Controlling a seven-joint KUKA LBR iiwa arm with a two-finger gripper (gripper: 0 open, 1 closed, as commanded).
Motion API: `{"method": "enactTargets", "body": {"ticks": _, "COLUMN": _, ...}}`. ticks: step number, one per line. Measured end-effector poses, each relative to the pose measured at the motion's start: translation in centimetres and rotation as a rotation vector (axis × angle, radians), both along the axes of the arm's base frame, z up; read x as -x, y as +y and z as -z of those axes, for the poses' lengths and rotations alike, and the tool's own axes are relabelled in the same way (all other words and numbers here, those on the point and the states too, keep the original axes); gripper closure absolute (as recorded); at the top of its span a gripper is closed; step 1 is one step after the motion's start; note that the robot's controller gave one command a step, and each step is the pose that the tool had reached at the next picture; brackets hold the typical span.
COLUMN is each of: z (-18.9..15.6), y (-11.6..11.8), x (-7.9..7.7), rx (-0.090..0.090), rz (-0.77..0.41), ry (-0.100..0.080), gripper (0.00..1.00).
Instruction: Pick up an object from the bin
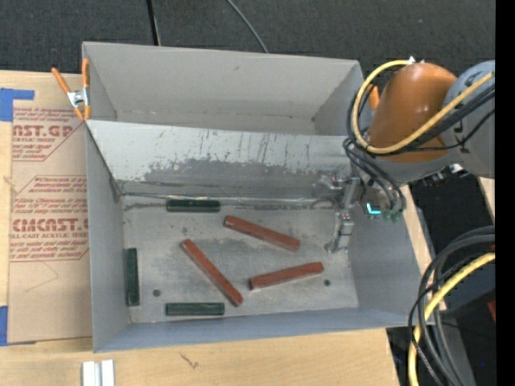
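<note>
1. Red-brown rod (286, 276): flat on the lower right of the bin floor (161, 240), slightly tilted. Nearest candidate for the pick. Gripper (341, 244) low, just past its right end, between it and the right wall (386, 272). Not seen gripped.
2. Jaw state: cannot tell, apart or together not readable from this angle.
3. Second red-brown rod (261, 233) just left of gripper. Third red-brown rod (211, 273) diagonal at centre, lower end near the first rod, seemingly not touching.
4. Dark green bars (193, 206) lying hard along back, left and front walls. Judged poor targets: wall leaves no room on one side.
5. Surface: bare grey metal, scuffed and scratched, flat. Rods likely to slide if nudged.
6. Room: open floor round all three red-brown rods, tighter on the gripper's wall side.
</note>
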State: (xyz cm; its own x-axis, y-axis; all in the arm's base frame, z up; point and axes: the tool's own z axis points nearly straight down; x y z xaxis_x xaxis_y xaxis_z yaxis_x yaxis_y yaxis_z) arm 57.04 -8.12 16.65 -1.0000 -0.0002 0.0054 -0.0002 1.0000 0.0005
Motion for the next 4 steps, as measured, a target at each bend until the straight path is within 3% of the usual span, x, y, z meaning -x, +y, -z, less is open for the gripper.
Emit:
{"method": "enactTargets", "body": {"ticks": 1, "z": -0.4, "y": 0.0, "x": -0.2, "rx": 0.001, "rz": -0.001, "ry": -0.007, "gripper": 0.00}}
{"method": "enactTargets", "body": {"ticks": 2, "z": 2.7, "y": 1.5, "x": 0.7, "rx": 0.002, "rz": -0.082, "ry": -0.013, "gripper": 0.00}}
{"method": "enactTargets", "body": {"ticks": 3, "z": 8.6, "y": 4.6, "x": 3.0, "rx": -0.001, "rz": -0.261, "ry": -0.006, "gripper": 1.00}}
{"method": "enactTargets", "body": {"ticks": 4, "z": 8.6, "y": 4.6, "x": 3.0, "rx": -0.001, "rz": -0.261, "ry": -0.006, "gripper": 1.00}}
